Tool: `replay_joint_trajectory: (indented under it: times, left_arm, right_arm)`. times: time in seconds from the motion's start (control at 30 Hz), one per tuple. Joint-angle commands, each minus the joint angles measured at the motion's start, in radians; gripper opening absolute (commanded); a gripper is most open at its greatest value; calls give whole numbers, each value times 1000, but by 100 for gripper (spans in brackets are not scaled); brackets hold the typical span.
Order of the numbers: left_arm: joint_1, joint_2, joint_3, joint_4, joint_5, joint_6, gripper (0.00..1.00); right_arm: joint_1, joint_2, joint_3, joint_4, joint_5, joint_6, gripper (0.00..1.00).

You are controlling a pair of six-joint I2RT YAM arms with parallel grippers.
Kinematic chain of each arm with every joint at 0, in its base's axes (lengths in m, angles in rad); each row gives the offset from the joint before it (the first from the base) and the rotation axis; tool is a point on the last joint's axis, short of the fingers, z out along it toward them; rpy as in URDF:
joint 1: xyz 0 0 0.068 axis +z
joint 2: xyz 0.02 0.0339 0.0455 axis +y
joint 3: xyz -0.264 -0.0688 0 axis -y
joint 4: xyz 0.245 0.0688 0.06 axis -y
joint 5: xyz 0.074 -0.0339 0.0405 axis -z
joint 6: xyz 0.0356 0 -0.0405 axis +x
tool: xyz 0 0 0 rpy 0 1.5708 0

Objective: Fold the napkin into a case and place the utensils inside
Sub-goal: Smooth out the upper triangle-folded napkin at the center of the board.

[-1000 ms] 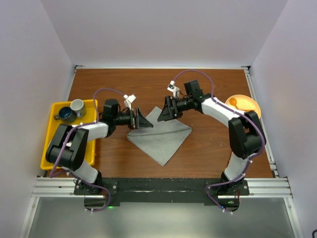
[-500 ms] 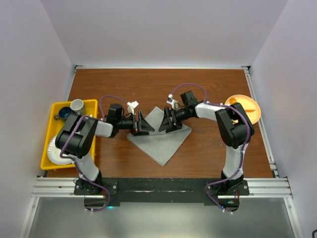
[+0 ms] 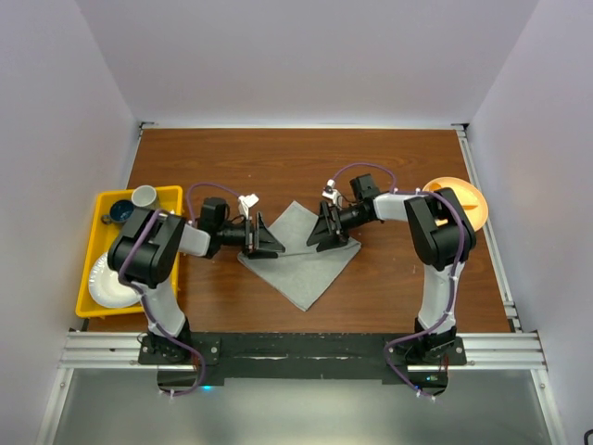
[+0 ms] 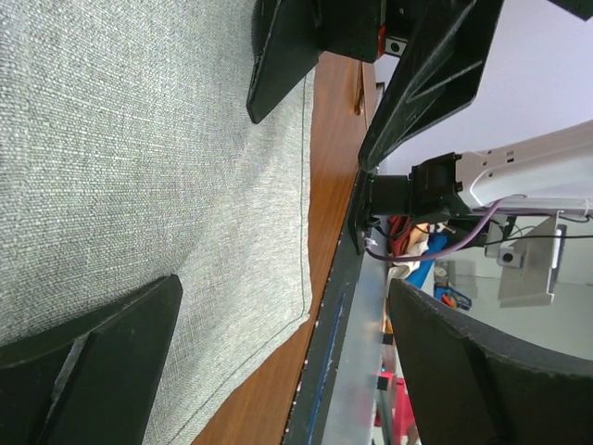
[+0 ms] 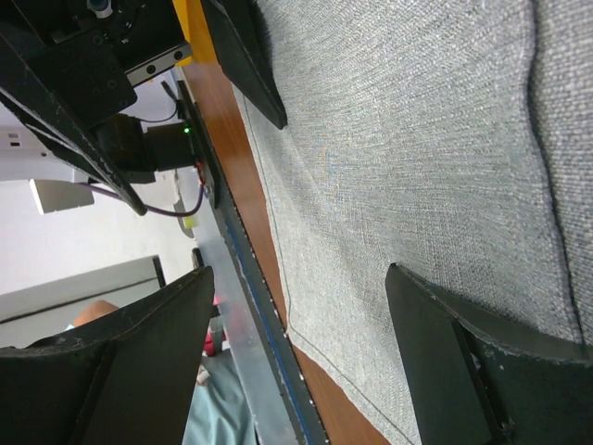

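Observation:
The napkin [image 3: 301, 271] lies flat and unfolded on the brown table, turned like a diamond. My left gripper [image 3: 270, 240] lies low over its upper-left edge and stands open. My right gripper [image 3: 321, 232] faces it over the upper-right edge, also open. In the left wrist view the napkin [image 4: 139, 148] fills the left side; one finger of the left gripper [image 4: 287, 362] is over the cloth, with nothing between the fingers. In the right wrist view the napkin [image 5: 417, 139] runs under the open right gripper [image 5: 296, 357]. An orange utensil is partly in view on the orange plate.
A yellow tray [image 3: 171, 195] at the left holds a grey cup [image 3: 144, 197], a dark bowl [image 3: 120, 214] and a white plate [image 3: 109, 283]. An orange plate [image 3: 459, 197] sits at the right edge, behind the right arm. The table's front rail [image 3: 306, 350] runs below the napkin.
Both arms have dropped lower. The left gripper slid slightly nearer onto the napkin's upper-left edge; the right gripper moved right and nearer along the upper-right edge. The napkin has not moved.

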Motion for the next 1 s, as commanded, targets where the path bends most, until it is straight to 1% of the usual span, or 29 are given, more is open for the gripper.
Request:
replay_joint_trajectory:
  times: [0.0,0.17,0.23,0.27,0.3,0.33,0.47,0.6,0.77,0.83,0.97]
  left_arm:
    - [23,-41,-75,-91,-54,90,100]
    - [23,-194,-29,-104,-10,98,100]
    - [23,-222,17,-175,-2,120,100]
    - [24,-240,28,-207,-3,162,100]
    - [23,-244,36,-260,-6,177,100]
    - [23,-245,42,-273,-7,197,100]
    - [29,-204,37,-299,-20,220,100]
    - [69,-133,16,-296,-54,234,100]
    - [102,-24,-3,-368,-74,301,100]
    - [102,6,-6,-399,-88,344,100]
    - [118,42,5,-439,-143,364,100]
  right_arm:
    - [-14,11,-27,-50,116,-71,80]
    - [12,-26,0,-72,87,-79,80]
    - [41,-79,25,-87,64,-67,80]
    - [46,-99,29,-86,52,-51,80]
    - [48,-133,33,-69,41,-28,80]
    - [48,-144,37,-66,32,5,81]
    - [48,-156,49,-96,35,-17,81]
    - [48,-109,45,-185,62,-112,81]
    - [35,-14,20,-185,121,-180,81]
    - [29,11,10,-168,131,-179,81]
    - [17,42,-10,-141,130,-157,80]
